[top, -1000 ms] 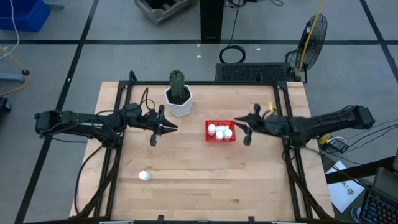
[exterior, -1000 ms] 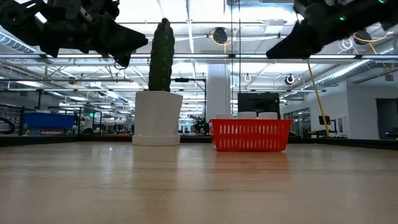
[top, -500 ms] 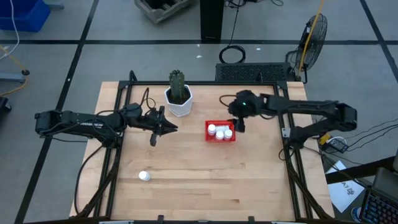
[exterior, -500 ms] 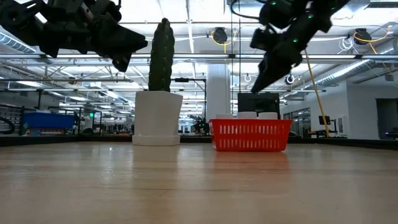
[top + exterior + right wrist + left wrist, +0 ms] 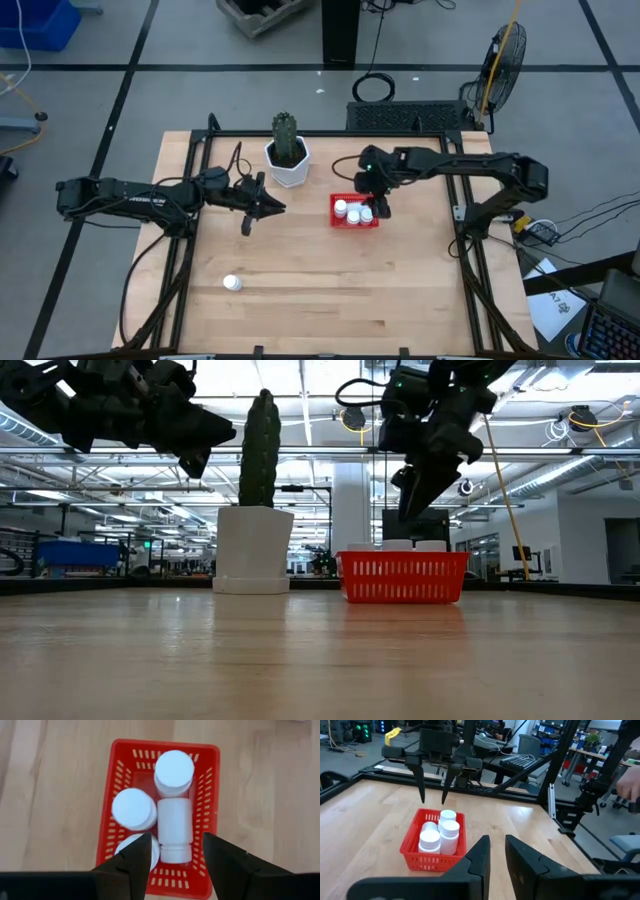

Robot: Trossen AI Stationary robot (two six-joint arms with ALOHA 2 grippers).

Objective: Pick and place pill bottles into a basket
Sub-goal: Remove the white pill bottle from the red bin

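Currently: right tool (image 5: 377, 207) hangs above the red basket (image 5: 354, 223), arm reaching in over the surface (image 5: 330, 280), fingers pointing down, parted, holding nothing. Four pill bottles (image 5: 174, 830) lie in the basket; a fifth bottle (image 5: 231, 283) rests on the surface, well apart. Left tool (image 5: 270, 207) hovers near the cactus pot (image 5: 288, 165), arm outstretched, fingers nearly together, empty.

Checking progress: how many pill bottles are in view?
5. Four in the basket: three upright, one lying. One bottle lies on the table.
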